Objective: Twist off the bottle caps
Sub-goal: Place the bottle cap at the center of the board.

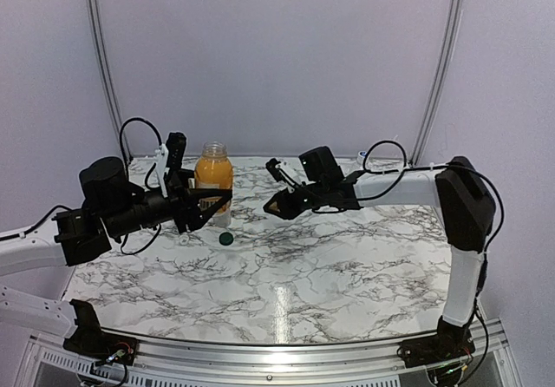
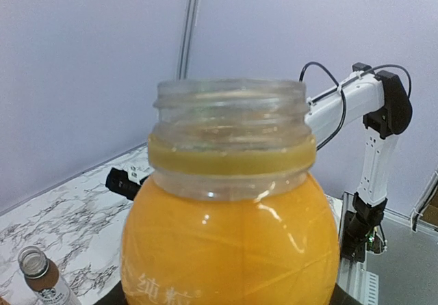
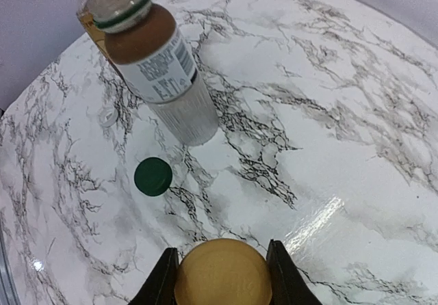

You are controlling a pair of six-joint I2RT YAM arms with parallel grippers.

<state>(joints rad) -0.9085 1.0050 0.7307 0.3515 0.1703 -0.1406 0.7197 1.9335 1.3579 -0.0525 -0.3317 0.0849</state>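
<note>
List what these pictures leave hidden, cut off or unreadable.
- Left wrist: left gripper hidden beneath the open plastic orange juice bottle, whose base the bottom edge cuts.
- Right wrist: round orange plastic cap in the right gripper, cut by the bottom edge.
- Right wrist: white label print on the brown plastic tea bottle, too small; pale round speck beside it, cap or not.
</note>
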